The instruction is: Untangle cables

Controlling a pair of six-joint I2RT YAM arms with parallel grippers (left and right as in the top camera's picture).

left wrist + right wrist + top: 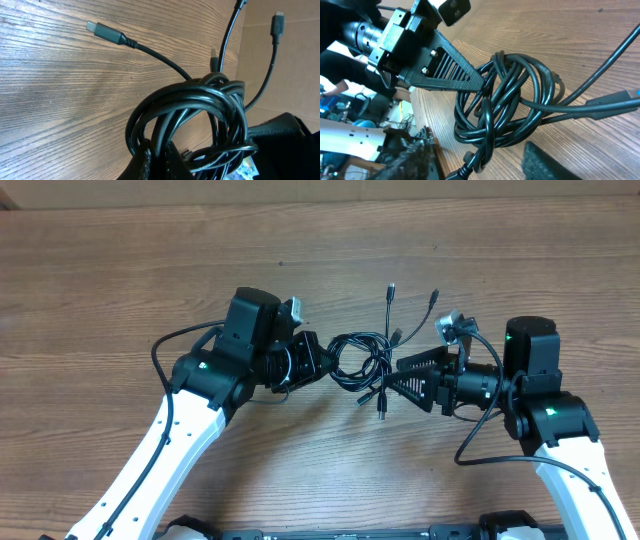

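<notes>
Cables [378, 368] hang as one knotted coil above the middle of the table [120, 270], between two claws that face each other across it. The left claw [318, 360] is closed on the coil's left side: the right-wrist view shows one ribbed finger [445, 67] of it ending at the loops, and the left-wrist view shows strands running down between its fingers. This grip probably serves as an anchor, so that the bundle does not move when the other arm pulls. The right claw [402, 376] stands with jaws apart at the coil's right edge. Strands lie between its fingers but, as far as can be seen, are not pinched, and it appears placed to pick one strand out of the knot. Several free ends [391, 290] fan away from the coil toward the far side, each tipped by a plug [102, 31] held above the table. These tails are loose, so the tangle proper is confined to the overlapping loops. Judged stage: early, coil still wound. The next move calls for closure on a single strand, since a bite on several loops would tighten the knot.
</notes>
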